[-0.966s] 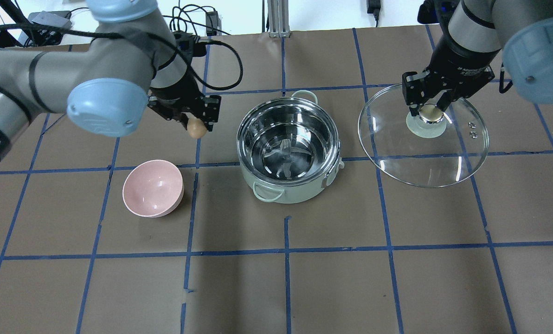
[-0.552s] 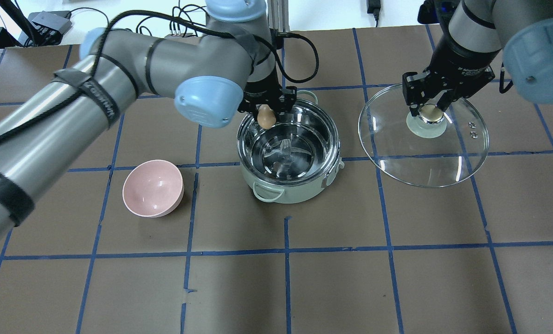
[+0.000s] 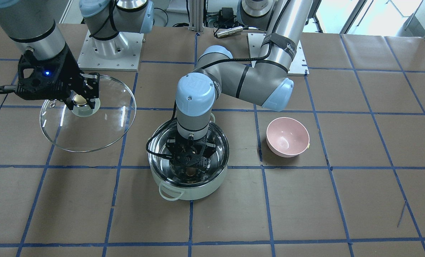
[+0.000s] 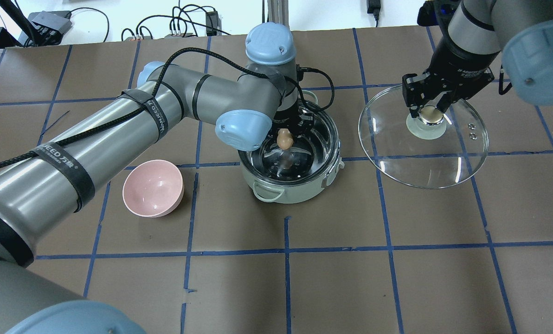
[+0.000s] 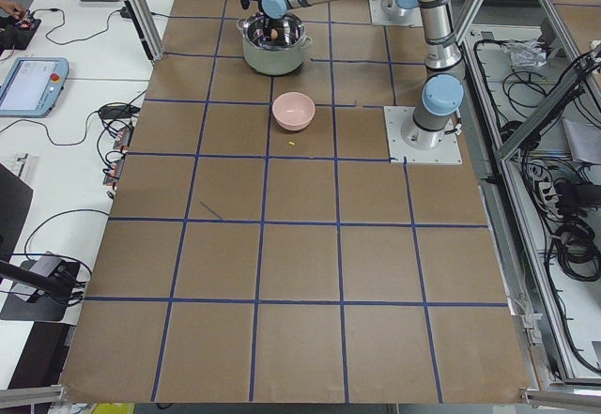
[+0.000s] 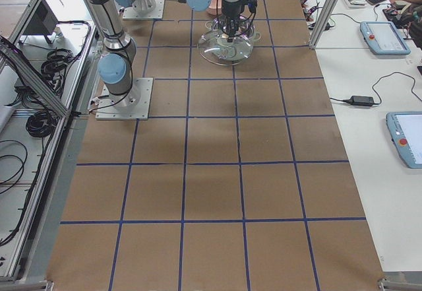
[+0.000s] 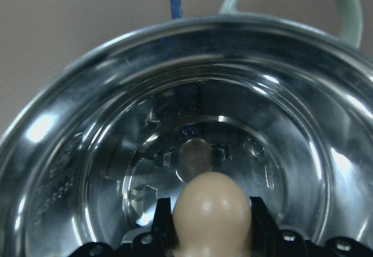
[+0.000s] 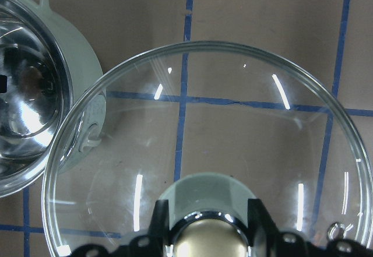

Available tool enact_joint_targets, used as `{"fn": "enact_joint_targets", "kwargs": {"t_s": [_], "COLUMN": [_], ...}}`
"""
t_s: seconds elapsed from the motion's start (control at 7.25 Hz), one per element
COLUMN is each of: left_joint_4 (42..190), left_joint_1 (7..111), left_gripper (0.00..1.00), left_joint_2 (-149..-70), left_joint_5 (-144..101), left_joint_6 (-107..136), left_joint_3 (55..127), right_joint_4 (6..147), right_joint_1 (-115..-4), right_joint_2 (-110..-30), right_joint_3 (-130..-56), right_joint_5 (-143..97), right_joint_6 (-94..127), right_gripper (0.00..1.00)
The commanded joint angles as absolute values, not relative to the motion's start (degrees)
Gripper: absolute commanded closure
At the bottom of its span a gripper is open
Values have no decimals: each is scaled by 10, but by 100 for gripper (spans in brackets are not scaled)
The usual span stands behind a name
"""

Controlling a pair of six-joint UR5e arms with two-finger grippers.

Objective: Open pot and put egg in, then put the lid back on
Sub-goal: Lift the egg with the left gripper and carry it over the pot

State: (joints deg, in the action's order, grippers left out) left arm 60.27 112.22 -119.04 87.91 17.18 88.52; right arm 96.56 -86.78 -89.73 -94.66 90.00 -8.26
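Observation:
The mint-white pot (image 4: 289, 188) stands open at mid-table, its steel inside showing; it also shows in the front view (image 3: 198, 189) and the left wrist view (image 7: 70, 152). My left gripper (image 4: 284, 134) is shut on the brown egg (image 4: 284, 138) and holds it inside the pot's mouth, above the steel bottom; the egg fills the lower left wrist view (image 7: 213, 207). My right gripper (image 4: 428, 110) is shut on the beige knob of the glass lid (image 4: 420, 157) and holds the lid above the table to the pot's right. The lid also shows in the right wrist view (image 8: 233, 123).
A pink bowl (image 4: 153, 188) sits on the table to the left of the pot. Brown paper with blue tape lines (image 4: 286, 278) covers the table. My left arm (image 4: 118, 134) stretches across the left half above the bowl's far side.
My left gripper has carried the egg rightward from beside the pot to over its far rim and then down into its mouth. The right gripper and lid have stayed still.

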Motion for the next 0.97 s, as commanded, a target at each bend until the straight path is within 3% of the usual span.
{"fn": "enact_joint_targets", "kwargs": {"t_s": [0.0,0.14,0.28,0.41,0.83], "left_joint_4": [602,602,605,608,640], "left_joint_1": [1123,1123,1123,1123,1123], "left_gripper": [88,67,32,25,21], "left_joint_2": [-1201,-1198,-1190,-1189,-1147], "left_joint_5": [867,867,870,868,871], "left_joint_6": [165,163,164,167,164], "left_joint_3": [896,896,896,895,892], "right_joint_4": [967,967,969,969,970], "right_joint_1": [-867,-867,-867,-867,-870], "right_joint_2": [-897,-897,-897,-897,-897], "right_joint_3": [-947,-947,-948,-947,-948], "right_joint_5": [900,902,903,903,902], "right_joint_6": [-83,-95,-101,-101,-98], "right_gripper": [60,60,60,60,60]}}
